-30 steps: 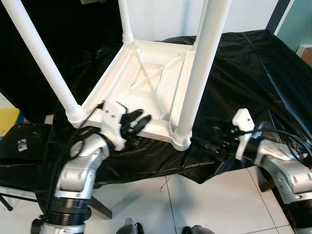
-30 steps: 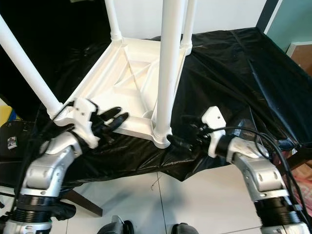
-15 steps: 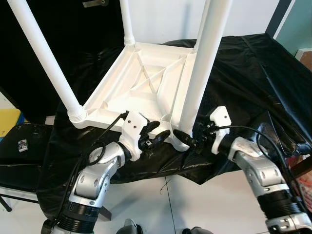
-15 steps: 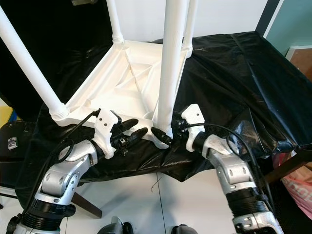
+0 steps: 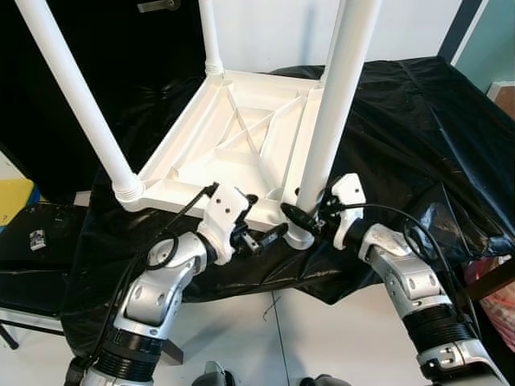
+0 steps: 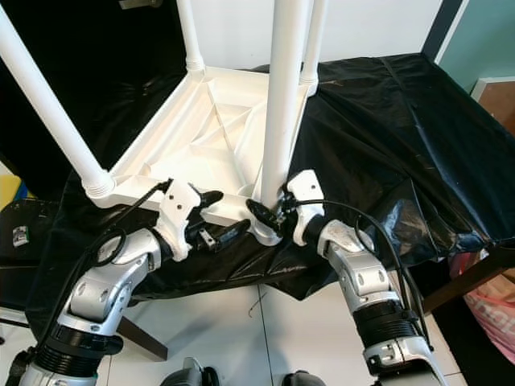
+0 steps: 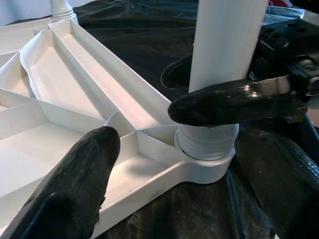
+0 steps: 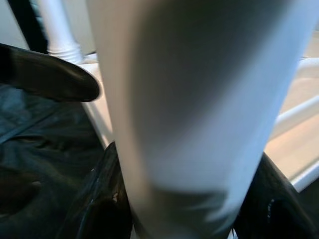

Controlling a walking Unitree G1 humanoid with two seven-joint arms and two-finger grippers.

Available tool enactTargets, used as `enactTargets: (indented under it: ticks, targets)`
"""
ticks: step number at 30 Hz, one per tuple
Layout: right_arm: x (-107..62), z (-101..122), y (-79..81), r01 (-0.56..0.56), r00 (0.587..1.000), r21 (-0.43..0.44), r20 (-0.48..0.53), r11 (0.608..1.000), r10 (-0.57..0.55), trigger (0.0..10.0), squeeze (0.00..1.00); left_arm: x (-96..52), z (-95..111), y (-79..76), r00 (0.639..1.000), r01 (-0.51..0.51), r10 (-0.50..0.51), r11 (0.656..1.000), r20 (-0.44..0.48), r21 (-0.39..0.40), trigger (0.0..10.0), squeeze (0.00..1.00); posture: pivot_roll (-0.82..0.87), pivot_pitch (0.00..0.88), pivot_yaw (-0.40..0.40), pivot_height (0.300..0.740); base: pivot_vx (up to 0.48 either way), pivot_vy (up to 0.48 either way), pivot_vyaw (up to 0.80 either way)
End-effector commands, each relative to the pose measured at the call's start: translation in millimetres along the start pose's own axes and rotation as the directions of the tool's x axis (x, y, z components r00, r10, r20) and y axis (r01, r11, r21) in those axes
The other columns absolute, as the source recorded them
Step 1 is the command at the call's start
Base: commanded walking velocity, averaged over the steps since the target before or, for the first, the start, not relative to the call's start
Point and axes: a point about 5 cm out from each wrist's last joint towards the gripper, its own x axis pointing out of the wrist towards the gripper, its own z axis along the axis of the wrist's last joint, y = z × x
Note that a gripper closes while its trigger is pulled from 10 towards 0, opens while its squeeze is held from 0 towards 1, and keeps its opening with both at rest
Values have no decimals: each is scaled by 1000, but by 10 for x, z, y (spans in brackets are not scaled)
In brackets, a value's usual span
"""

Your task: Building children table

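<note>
A white children's table [image 5: 241,137] lies upside down on a black cloth, legs pointing up. My right gripper [image 5: 302,217] is open around the near-right leg [image 5: 334,96], just above its threaded collar [image 7: 207,144]. One of its fingers [image 7: 229,102] crosses the front of the leg and the other lies behind it. In the right wrist view the leg [image 8: 194,99] sits between the two open fingers [image 8: 99,209]. My left gripper [image 5: 261,219] is open at the table's front rim beside that corner. One finger is over the ribbed underside, the other over the cloth.
The black cloth [image 5: 402,104] drapes over the work surface and hangs off its front edge. Three more legs stand up, one near left [image 5: 76,96] and two at the back [image 5: 211,36]. White floor tiles [image 5: 338,322] lie below. A dark bench [image 5: 32,249] stands left.
My right gripper has moved left from the cloth onto the near-right leg and is open around it. My left gripper has slid right along the front rim toward that corner.
</note>
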Motion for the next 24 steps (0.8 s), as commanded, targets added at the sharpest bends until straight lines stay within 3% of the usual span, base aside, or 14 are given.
enactTargets:
  ticks: [1,8,10,11,14,15,17,18,19,21,22,23,24]
  targets:
    - [-25,-90,-80,90,995,14,-53,996,-89,0,0,12,-22,17,999,-51,51,999,-8,14,10000,0,-2,81,-10,740,0,0,0]
    - [-2,-107,-66,192,980,22,-58,981,-191,0,0,21,-22,16,996,-88,88,996,0,3,10000,0,-3,81,-9,740,0,0,0]
    - [14,-124,-24,286,957,48,-60,957,-283,0,0,23,-22,29,993,-121,121,993,4,10,10000,0,-6,79,-7,740,0,0,0]
    - [16,-138,-15,368,929,71,-66,927,-364,0,0,25,-21,36,991,-130,130,991,7,5,10000,0,-6,79,-8,740,0,0,0]
    - [16,-148,-11,422,906,84,-72,903,-417,0,0,27,-20,40,991,-136,136,991,9,1,10000,0,-6,79,-8,740,0,0,0]
    - [14,-160,-6,477,878,99,-80,873,-471,0,0,29,-17,46,990,-141,141,990,10,0,10000,0,-3,80,-10,740,0,0,0]
    - [-11,-194,6,633,774,98,-99,768,-625,0,0,38,-19,29,989,-146,146,989,10,-2,10000,0,-3,81,-6,740,0,0,0]
    - [-11,-194,6,633,774,98,-99,768,-625,0,0,38,-19,29,989,-146,146,989,10,-2,10000,0,-3,81,-6,740,0,0,0]
    - [-21,-206,17,678,734,89,-106,729,-670,0,0,42,-20,20,989,-148,148,989,9,-2,10000,0,-2,78,-4,740,0,0,0]
    - [5,-214,97,694,720,136,-121,707,-683,0,0,45,-24,9,988,-156,156,988,9,13,10000,0,0,79,-5,740,0,0,0]
    - [11,-209,119,690,723,150,-122,708,-679,2314,0,45,-25,7,988,-157,157,988,9,5,10000,0,-6,77,-2,740,0,0,0]
    - [13,-204,133,690,723,156,-123,707,-679,10000,0,45,-25,6,987,-158,158,987,8,-1,10000,0,-6,77,-2,740,0,0,0]
    - [13,-204,133,690,723,156,-123,707,-679,10000,0,45,-25,6,987,-158,158,987,8,-1,10000,0,-6,77,-2,740,0,0,0]
